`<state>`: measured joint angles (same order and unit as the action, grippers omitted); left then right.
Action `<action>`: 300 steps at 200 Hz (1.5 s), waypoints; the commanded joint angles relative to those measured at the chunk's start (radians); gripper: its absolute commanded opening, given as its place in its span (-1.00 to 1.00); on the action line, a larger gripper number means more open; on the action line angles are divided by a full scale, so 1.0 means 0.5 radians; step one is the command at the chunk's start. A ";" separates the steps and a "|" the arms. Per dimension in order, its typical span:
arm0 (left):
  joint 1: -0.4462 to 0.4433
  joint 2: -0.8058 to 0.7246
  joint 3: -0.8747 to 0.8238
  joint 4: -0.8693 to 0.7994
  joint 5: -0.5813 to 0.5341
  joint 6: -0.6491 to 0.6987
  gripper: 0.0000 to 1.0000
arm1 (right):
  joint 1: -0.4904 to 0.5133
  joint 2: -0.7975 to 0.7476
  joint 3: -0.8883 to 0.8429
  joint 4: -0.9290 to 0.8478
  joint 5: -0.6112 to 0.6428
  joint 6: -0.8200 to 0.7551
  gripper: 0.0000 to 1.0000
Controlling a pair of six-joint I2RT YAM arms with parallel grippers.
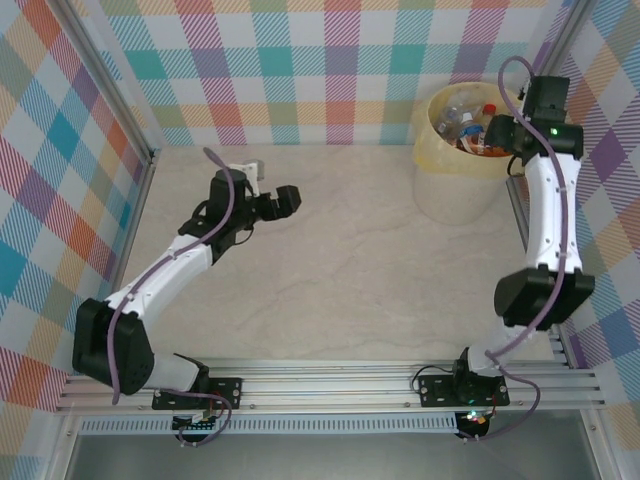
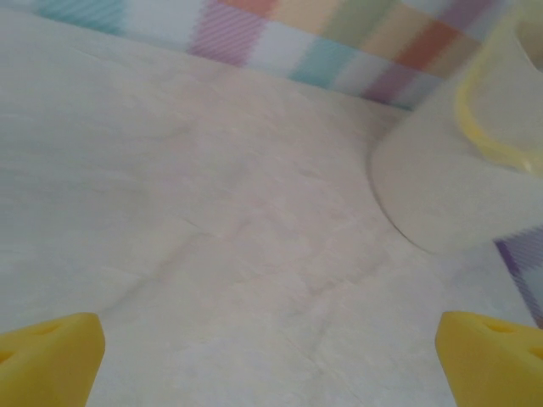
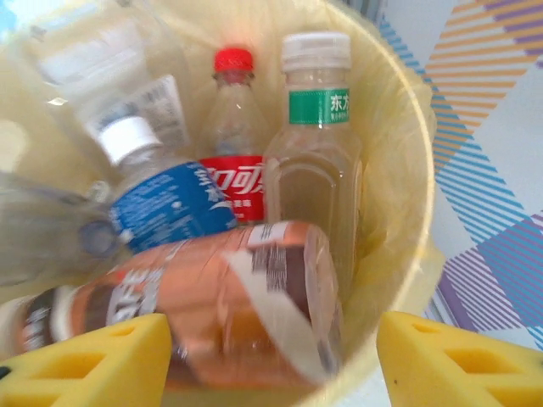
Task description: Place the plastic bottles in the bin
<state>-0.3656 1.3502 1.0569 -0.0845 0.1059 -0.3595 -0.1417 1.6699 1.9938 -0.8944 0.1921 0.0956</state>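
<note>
Bottles (image 3: 233,182) partly hidden inside bin (image 3: 400,144)

I read white Chinese Coca-Cola script on red label of red-capped bottle (image 3: 231,140), white 东方 on green band of white-capped bottle (image 3: 312,186), lettering on blue-labelled bottle (image 3: 165,206) and brown-labelled bottle (image 3: 225,297) was too blurred

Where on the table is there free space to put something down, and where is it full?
The table is bare from the left arm across to the bin, and also on the bin's near side. The bin itself is crowded with plastic bottles, some upright and some lying.
</note>
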 commanded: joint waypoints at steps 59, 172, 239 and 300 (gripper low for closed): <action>0.100 -0.579 -0.298 -0.255 -1.437 -0.072 1.00 | 0.013 -1.189 -1.499 1.427 -0.454 0.264 0.85; 0.490 -0.632 -0.828 0.034 -1.602 -0.005 1.00 | 0.013 -1.524 -2.824 1.908 0.005 0.962 0.99; 0.556 -0.191 -0.884 0.343 -1.450 0.071 1.00 | 0.013 -0.805 -2.844 2.096 -0.115 0.561 0.99; 0.583 0.247 -0.984 0.988 -1.147 0.381 1.00 | 0.056 -0.469 -2.913 2.675 -0.357 0.185 0.99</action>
<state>-0.0887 1.4136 0.5766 0.2230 -0.5320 -0.2592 -0.1291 1.4170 0.5560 0.2485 0.1017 0.3103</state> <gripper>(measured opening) 0.999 0.996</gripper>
